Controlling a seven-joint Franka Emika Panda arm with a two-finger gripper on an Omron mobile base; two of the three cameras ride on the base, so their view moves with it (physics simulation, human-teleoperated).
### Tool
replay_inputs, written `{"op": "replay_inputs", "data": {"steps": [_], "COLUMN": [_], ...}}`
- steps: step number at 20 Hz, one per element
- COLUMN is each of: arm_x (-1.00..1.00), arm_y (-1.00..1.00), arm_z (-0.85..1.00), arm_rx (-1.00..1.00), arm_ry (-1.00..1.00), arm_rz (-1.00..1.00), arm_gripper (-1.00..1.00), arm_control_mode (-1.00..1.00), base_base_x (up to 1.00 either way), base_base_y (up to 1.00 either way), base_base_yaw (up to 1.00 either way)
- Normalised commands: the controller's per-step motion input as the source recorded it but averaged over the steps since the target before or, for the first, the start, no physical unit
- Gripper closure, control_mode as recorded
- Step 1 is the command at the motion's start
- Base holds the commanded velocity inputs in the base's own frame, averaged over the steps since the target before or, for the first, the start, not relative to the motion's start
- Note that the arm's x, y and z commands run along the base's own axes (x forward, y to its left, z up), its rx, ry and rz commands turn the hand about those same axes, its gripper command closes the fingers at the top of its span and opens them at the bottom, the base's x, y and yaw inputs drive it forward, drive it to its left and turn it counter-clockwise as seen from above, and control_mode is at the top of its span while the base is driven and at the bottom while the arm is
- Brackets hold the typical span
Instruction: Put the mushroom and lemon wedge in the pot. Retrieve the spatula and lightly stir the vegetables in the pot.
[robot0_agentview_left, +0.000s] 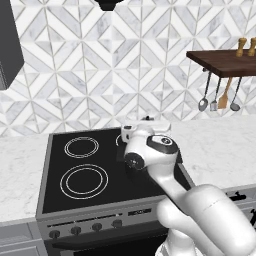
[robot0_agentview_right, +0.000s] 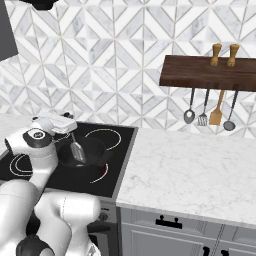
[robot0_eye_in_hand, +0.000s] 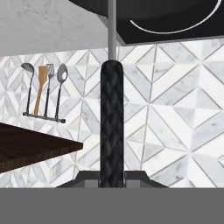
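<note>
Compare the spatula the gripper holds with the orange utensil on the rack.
The spatula has a slotted silver-grey head; the orange utensil has a solid orange one. The spatula is clamped in the gripper over the pot; the orange utensil hangs under the shelf. Both point head down.

spatula (robot0_eye_in_hand: 112, 127) handle — black, quilted, matt

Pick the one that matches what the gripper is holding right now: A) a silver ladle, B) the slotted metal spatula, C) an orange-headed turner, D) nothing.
B: the gripper is closed on the black handle of the spatula, whose slotted grey head hangs over the pot.
</note>
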Motion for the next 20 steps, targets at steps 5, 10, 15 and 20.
{"op": "replay_inputs", "data": {"steps": [5,10,15,20], "arm_x": [0.16,0.15,0.09,0.04], "arm_y": [0.11,0.19,0.04,0.00], "arm_z": [-0.25,-0.12,-0.45,-0.35], "arm_rx": [0.00,0.00,0.00,0.00], "arm_ry": [0.00,0.02,0.16,0.04], "arm_rz": [0.00,0.00,0.00,0.00], "arm_gripper": [1.00,1.00,1.00,1.00], "arm_control_mode": [-1.00,-1.00,-1.00,-1.00], "base_base_x": [0.00,0.00,0.00,0.00], "base_base_y": [0.00,0.00,0.00,0.00], "base_base_yaw": [0.00,0.00,0.00,0.00]}}
